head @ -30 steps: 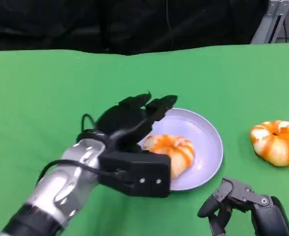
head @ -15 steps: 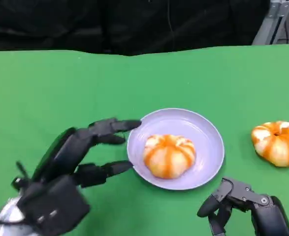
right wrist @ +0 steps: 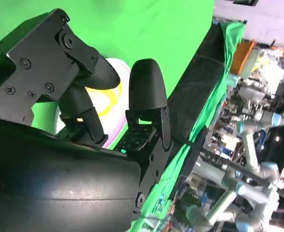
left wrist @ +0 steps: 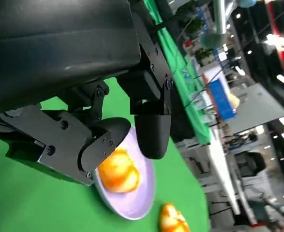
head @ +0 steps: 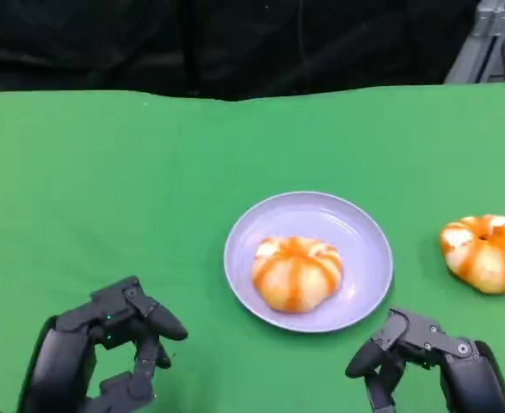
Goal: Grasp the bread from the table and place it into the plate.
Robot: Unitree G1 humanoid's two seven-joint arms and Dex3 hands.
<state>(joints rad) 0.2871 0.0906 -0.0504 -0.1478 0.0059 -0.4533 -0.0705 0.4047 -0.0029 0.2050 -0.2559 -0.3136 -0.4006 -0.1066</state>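
Two black hands are sitting low at the near edge of the green table [head: 106, 189], and you are looking at them from above. Starting at your left, the left hand [head: 106, 348] is hovering over bare cloth, well apart from the plate, with its fingers [head: 153, 323] curled inward and nothing between them, so it is clenched on nothing. Moving toward the middle, the lavender plate [head: 355, 232] is lying flat, and one bread [head: 297, 273] with orange stripes is resting inside it, a little toward the near-left part. Further right and nearer you, the right hand [head: 428, 361] is waiting just beside the plate's near rim, fingers bent in and gripping nothing. At the far right, a second bread [head: 485, 252] of the same kind is sitting on the cloth, apart from the plate and beyond the right hand.
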